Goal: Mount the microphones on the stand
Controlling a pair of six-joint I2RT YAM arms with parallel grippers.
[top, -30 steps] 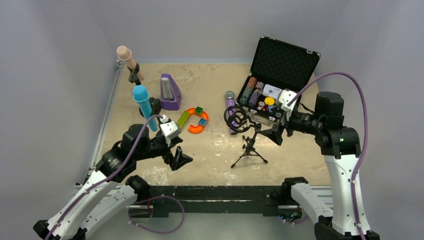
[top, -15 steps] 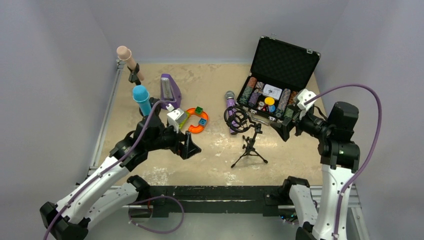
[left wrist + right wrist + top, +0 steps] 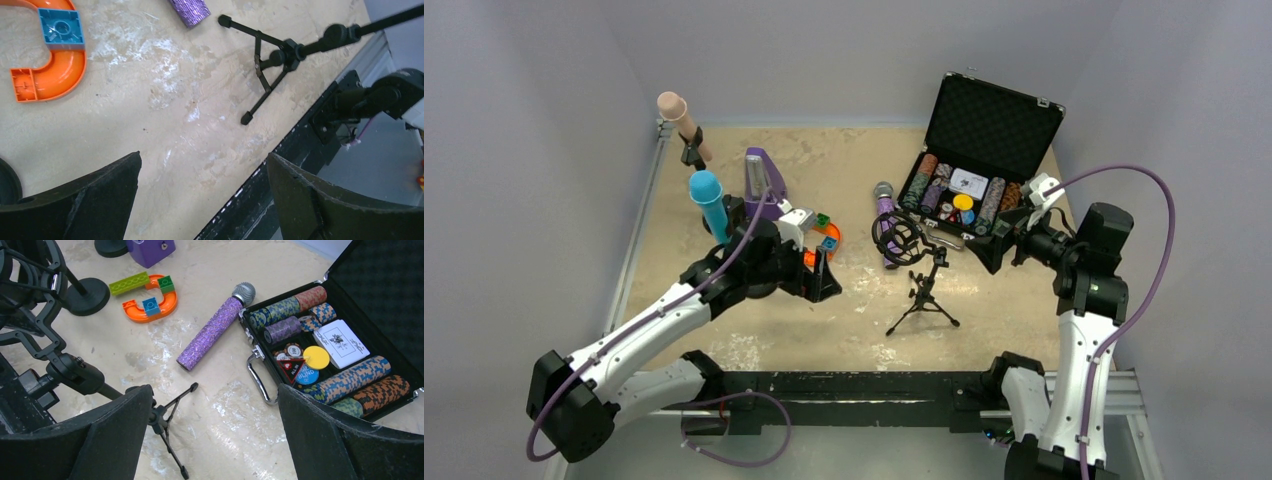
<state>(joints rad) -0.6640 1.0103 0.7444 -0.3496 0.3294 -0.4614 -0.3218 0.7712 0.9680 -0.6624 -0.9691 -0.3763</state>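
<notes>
- So, where does the job stand?
- Two look finished, as far as I can judge. The pink-beige microphone (image 3: pixel 680 118) and the blue microphone (image 3: pixel 710 205) sit upright in holders at the far left. The purple microphone (image 3: pixel 212 332) lies flat on the table (image 3: pixel 854 150). Its mesh head is just beside the corner of the chip case (image 3: pixel 350 340), and its tail is near a leg of the tripod stand (image 3: pixel 922 295).
- And the grippers?
- Both are spread wide and neither holds anything. The left gripper (image 3: pixel 824 275) hovers over the table beside the orange track piece (image 3: pixel 816 250). The right gripper (image 3: pixel 989 250) hangs near the case, with the purple microphone in its camera's view.
- What worries you?
- The tripod. It looks light, and from above its shock mount (image 3: pixel 899 238) sits right over the microphone's body. An arm reaching in low could hook a leg or the cradle and tip the stand over. The microphone's body is round, so an off-centre pinch may roll it toward the case handle. And if it is pushed into the mount with nothing steadying the stand, the stand could simply slide away.
</notes>
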